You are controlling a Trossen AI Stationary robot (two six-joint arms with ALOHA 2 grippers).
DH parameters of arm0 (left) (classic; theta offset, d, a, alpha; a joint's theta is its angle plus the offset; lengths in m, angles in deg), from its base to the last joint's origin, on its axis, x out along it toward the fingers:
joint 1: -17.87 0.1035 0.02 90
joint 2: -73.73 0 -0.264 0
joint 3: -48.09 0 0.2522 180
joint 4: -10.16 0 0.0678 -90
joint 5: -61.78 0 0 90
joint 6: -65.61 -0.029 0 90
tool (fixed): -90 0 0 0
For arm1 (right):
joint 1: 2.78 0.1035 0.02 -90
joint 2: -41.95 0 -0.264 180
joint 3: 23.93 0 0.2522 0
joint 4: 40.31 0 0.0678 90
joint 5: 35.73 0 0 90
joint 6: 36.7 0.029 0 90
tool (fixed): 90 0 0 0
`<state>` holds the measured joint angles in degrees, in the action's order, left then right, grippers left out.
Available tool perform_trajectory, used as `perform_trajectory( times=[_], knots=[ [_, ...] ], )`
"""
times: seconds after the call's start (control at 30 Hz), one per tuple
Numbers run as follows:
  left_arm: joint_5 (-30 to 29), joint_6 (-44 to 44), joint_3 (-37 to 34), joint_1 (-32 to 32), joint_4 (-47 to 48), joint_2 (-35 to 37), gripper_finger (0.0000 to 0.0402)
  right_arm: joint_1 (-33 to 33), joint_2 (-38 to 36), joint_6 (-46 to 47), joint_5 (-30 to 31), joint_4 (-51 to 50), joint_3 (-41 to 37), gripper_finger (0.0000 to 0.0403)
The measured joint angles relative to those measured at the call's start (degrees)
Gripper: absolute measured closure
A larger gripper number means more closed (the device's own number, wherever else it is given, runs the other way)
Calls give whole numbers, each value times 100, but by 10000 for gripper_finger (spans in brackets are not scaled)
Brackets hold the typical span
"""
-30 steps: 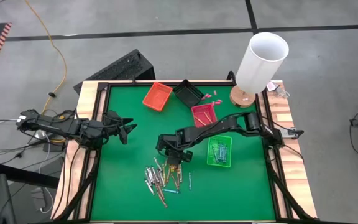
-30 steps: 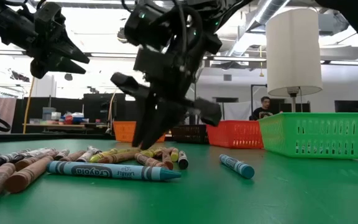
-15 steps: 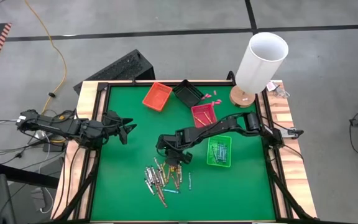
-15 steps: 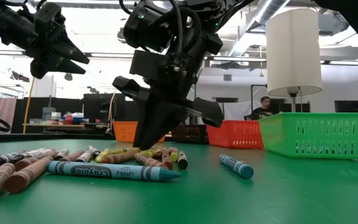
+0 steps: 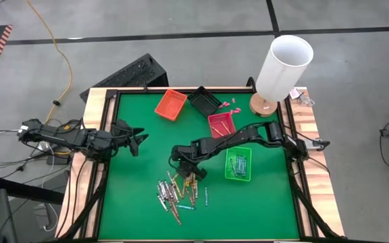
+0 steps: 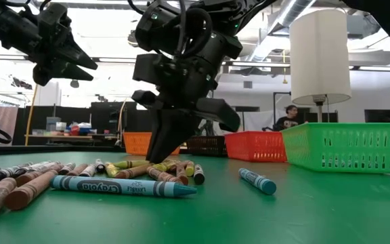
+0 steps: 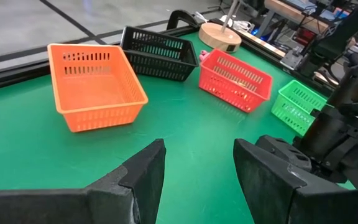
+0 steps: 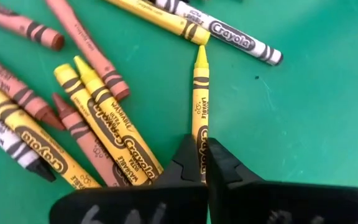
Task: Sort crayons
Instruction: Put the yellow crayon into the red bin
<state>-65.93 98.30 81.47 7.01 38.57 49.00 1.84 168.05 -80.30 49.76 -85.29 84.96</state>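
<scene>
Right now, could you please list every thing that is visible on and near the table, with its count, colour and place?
crayons: dozens, yellow, brown-red, grey and light blue, heaped on the green table near its front middle
yellow crayon: one, pinched at its end by the right gripper
orange basket: one, back left of centre
black basket: one, back middle
red basket: one, right of centre
green basket: one, right side, some crayons inside
lamp: one, white shade on a wooden base, back right corner
pink bits: a few, beside the black basket
left gripper: open, raised over the table's left side
right gripper: shut on the yellow crayon, at the heap
</scene>
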Motion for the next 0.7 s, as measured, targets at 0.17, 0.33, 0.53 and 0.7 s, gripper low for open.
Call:
perform_trajectory(
  times=[0.17, 0.33, 0.53, 0.7],
  knots=[
    [-53, 4, 0, 1, 0, -2, 221, -33, -68, 767, -10, -5, -11, 400],
    [-63, 15, 0, -1, 0, -2, 221, -140, -222, 1347, -29, -77, -24, 401],
    [-76, 61, 0, 1, 0, -2, 221, -377, -449, 1953, -23, -270, -25, 401],
    [-189, 101, 0, 1, 15, -39, 221, -611, -635, 2979, -39, -557, -20, 401]
  ],
)
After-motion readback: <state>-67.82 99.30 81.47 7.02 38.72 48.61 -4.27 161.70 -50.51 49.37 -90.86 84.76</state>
